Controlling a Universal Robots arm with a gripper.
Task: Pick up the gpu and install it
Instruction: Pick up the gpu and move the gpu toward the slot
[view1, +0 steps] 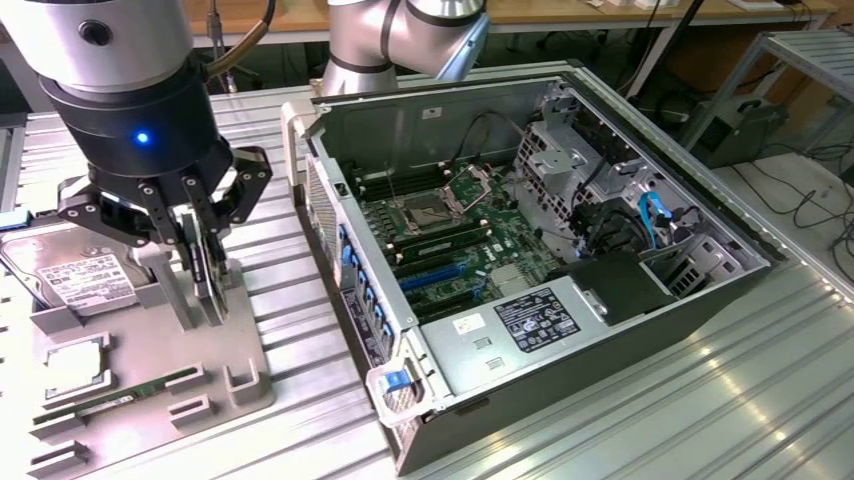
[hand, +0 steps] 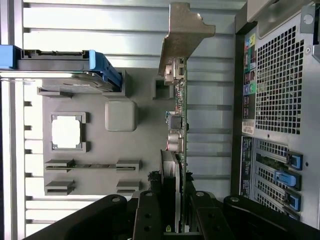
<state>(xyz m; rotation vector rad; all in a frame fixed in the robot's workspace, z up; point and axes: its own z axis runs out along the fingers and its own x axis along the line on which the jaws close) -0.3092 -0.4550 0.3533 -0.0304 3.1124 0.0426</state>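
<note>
gpu (hand: 178, 125) upright in gripper (view1: 200, 282), hard drive (view1: 70, 276) in gray tray (view1: 248, 342)

Work surface: ribbed aluminium table (view1: 694, 400), bright glare patches toward the exterior view's right; wooden bench (view1: 561, 12) along the rear; grey metal frame (view1: 807, 50) beyond the table; loose cables (view1: 814, 200) on the floor beside it.

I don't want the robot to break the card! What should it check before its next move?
1. Claw closed on the gpu, one finger on each side: ok.
2. Gpu standing upright on its edge: ok.
3. Gpu lifted clear of the grey holder: cannot tell.
4. Computer case open, motherboard showing: ok.
5. Blue slots on the motherboard free of cards: ok.
</note>
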